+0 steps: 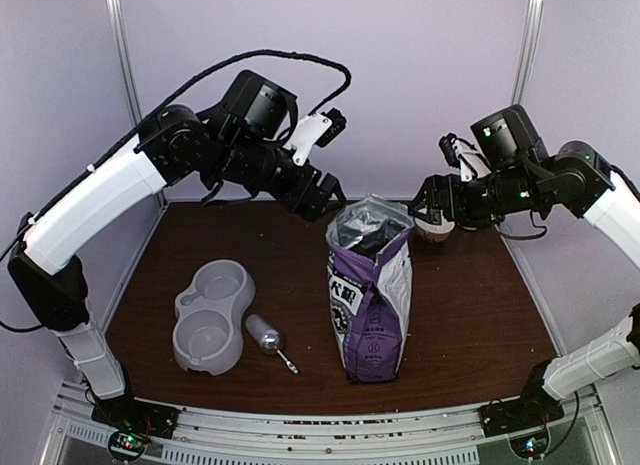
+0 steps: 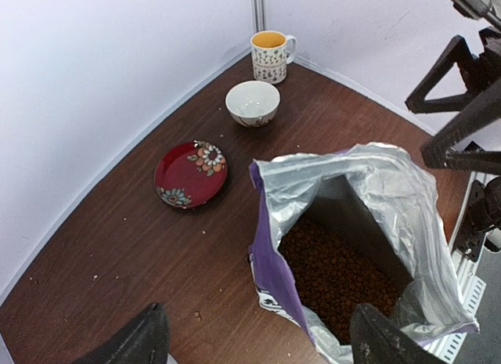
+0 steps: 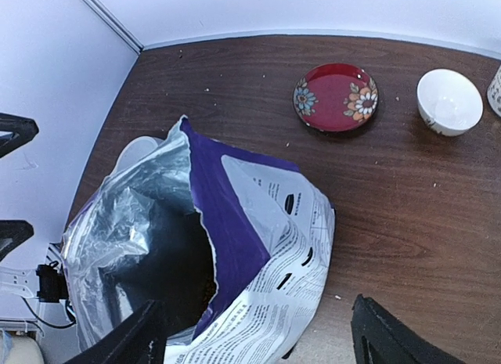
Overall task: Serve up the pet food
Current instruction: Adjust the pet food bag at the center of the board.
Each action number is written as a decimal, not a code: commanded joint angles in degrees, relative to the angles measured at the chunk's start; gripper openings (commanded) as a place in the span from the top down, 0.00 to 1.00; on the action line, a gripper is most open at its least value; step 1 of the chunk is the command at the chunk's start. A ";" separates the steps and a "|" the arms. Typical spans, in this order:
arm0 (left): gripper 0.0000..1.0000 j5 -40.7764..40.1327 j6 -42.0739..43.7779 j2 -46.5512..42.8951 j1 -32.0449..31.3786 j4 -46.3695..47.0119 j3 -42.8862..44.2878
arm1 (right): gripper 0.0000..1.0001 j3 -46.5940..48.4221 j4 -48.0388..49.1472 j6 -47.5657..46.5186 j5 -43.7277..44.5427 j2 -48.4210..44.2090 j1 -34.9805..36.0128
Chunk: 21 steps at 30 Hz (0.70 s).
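We see the left arm (image 1: 100, 200) clad in glossy white shells, broken up by chunky black joint housings. A black braided cable (image 1: 265, 53) runs along it. The right arm (image 1: 612, 213) wears the same white and black, and we catch small green lights (image 1: 487, 132) on its dark wrist block. The fingers (image 2: 137, 340) are matte black wedges. At the near edge, little circuit boards (image 1: 127, 443) glow by the bases.

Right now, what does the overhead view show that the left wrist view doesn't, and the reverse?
Only the overhead view shows the grey double bowl and the small scoop beside it. Only the left wrist view shows the pet food inside the purple bag, and the red plate. Both show that open bag standing on the brown table.
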 commanded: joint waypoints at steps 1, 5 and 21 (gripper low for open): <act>0.18 6.10 5.53 3.22 1.28 0.66 3.42 | 0.17 -2.84 3.22 7.28 0.70 -0.81 2.25; 0.22 7.46 7.38 6.24 1.93 0.66 5.71 | 0.17 -3.58 5.26 10.11 -0.08 0.41 4.55; 0.86 1.65 7.87 10.35 3.54 -0.15 5.77 | 0.73 -2.50 1.92 11.32 1.84 3.42 9.23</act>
